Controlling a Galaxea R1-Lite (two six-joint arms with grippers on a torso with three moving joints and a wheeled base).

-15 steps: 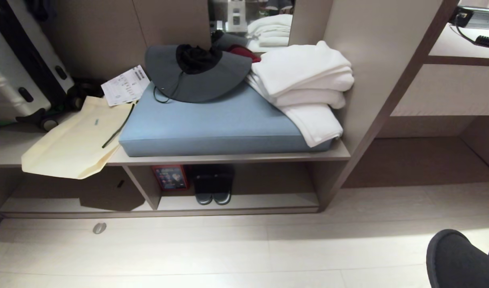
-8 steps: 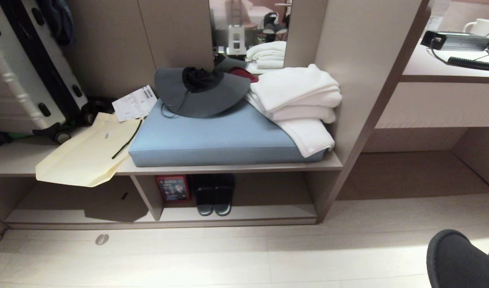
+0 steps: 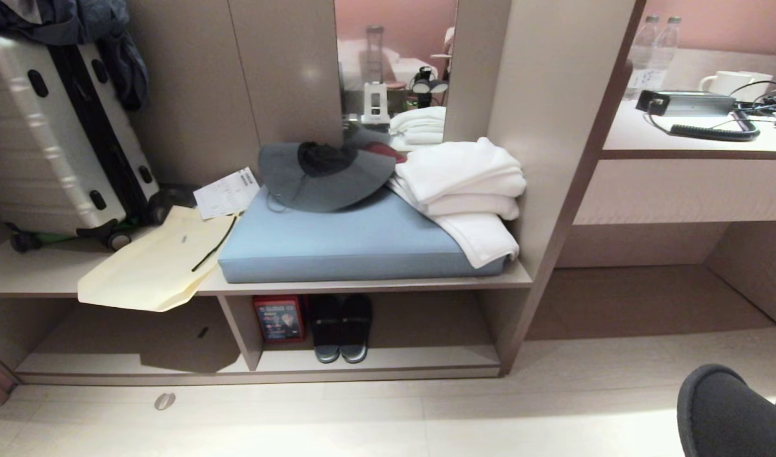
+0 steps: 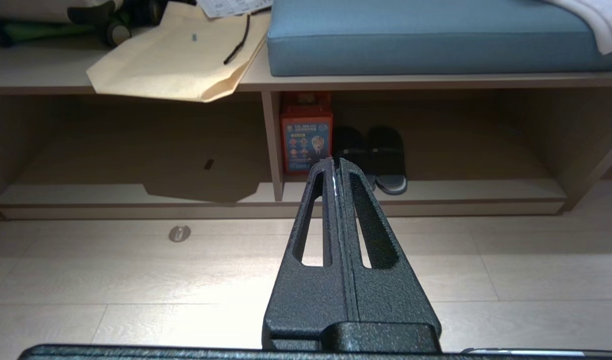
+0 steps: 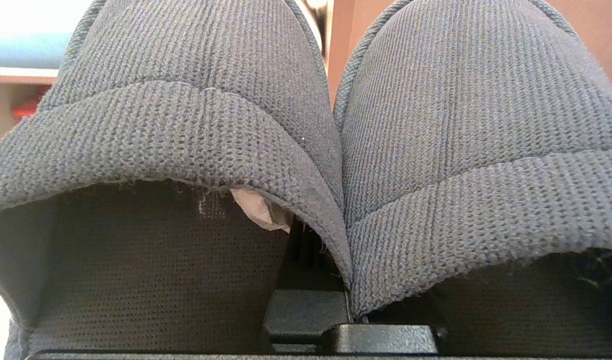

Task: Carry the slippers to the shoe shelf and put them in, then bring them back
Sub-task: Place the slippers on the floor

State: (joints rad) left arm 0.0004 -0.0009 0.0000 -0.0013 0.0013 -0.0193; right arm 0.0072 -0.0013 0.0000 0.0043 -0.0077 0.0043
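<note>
Right wrist view: slippers [image 5: 306, 125] pinched w/ right gripper [image 5: 311, 300] fingers clenched on inner edges, well short of shoe shelf [image 3: 419, 358]. Left gripper [image 4: 334, 165] clenched, empty. Risk: black pair [image 3: 340, 330] in bay crowds insertion; thin fabric may slip.

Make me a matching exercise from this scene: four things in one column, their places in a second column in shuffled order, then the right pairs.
Things
1. slippers
2. black pair with pale soles
3. grey hat
4. suitcase

Places
A. inside the shoe shelf, beside a red box
B. on the blue cushion, next to folded white towels
C. pinched together in the right gripper
D. standing on the bench's left end

Pairs: 1-C, 2-A, 3-B, 4-D
</note>
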